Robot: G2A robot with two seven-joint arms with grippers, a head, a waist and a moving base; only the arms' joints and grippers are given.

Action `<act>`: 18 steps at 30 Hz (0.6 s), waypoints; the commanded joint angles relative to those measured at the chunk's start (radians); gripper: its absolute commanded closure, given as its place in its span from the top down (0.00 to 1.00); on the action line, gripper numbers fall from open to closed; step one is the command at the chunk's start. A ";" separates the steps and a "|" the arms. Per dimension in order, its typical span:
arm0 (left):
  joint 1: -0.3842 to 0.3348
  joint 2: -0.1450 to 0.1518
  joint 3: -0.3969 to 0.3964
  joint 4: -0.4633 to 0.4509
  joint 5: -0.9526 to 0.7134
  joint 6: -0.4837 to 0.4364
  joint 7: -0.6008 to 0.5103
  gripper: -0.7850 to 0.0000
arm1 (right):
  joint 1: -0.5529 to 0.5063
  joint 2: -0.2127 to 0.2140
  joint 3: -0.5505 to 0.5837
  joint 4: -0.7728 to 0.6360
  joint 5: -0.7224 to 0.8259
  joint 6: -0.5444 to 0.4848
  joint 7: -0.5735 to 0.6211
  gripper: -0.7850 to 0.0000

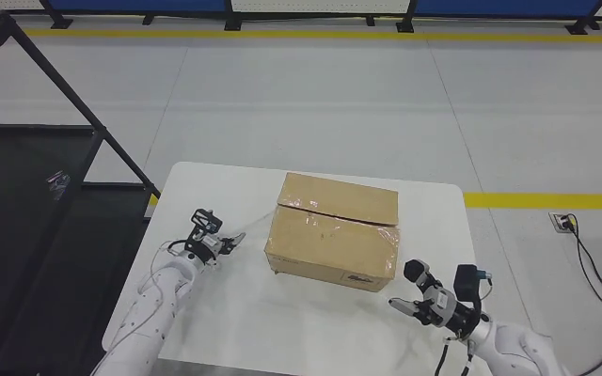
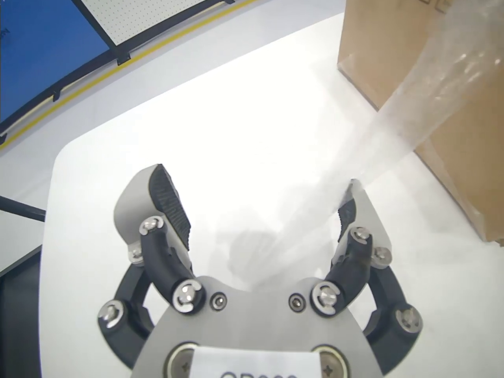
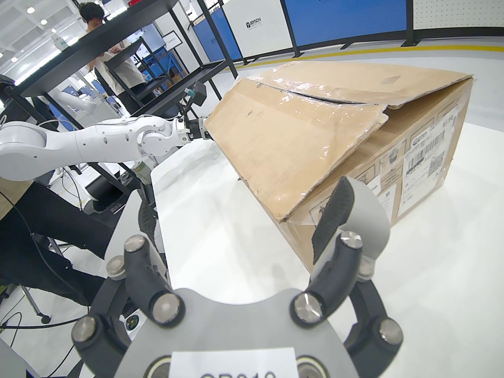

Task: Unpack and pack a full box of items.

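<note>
In the top view the cardboard box (image 1: 334, 230) sits at the middle of the white table (image 1: 235, 320), its top flaps slightly parted. The left gripper (image 2: 256, 182) lies at lower left of centre, jaws spread wide, with a strip of clear tape (image 2: 413, 112) stuck to one fingertip (image 2: 351, 188) and stretching to the box. The right gripper (image 1: 406, 289), also open and holding nothing, is near the box's lower-right corner.
</note>
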 commanded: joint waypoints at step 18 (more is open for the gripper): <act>-0.043 -0.013 -0.070 0.091 -0.174 0.196 0.079 1.00 | 0.056 -0.004 -0.030 0.025 0.020 0.002 0.032 1.00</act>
